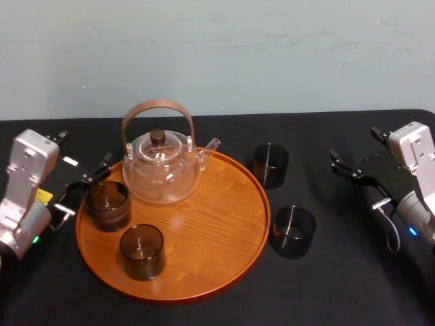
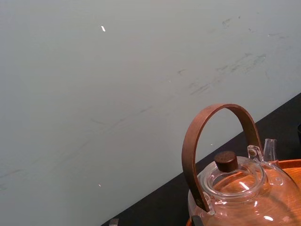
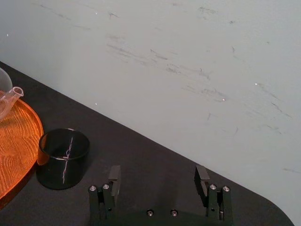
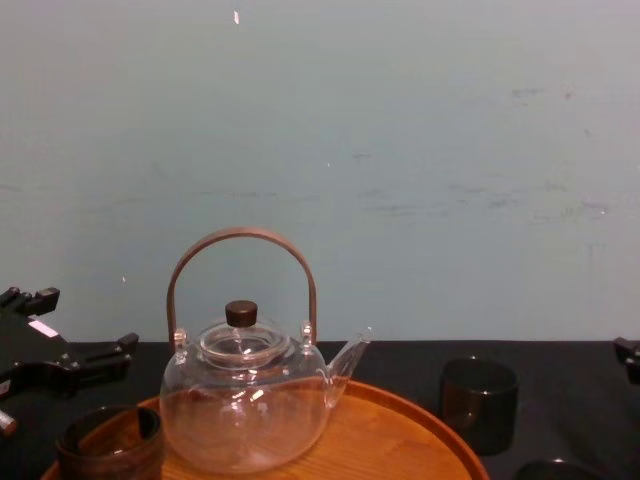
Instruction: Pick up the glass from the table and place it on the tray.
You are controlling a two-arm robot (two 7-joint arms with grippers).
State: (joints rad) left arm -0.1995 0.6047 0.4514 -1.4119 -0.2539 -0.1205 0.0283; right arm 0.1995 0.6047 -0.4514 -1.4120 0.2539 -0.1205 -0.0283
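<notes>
Head view: black table [image 1: 340,285] (tray [image 1: 224,224] on it) meets pale wall [image 1: 272,54].

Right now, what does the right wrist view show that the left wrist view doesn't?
Right wrist view: the right gripper, fingers open, and a dark glass standing on the table beside the tray. Left wrist view: the teapot with its wooden handle and lid knob. Both: the tray's rim, the teapot's spout, black table and pale wall.
</notes>
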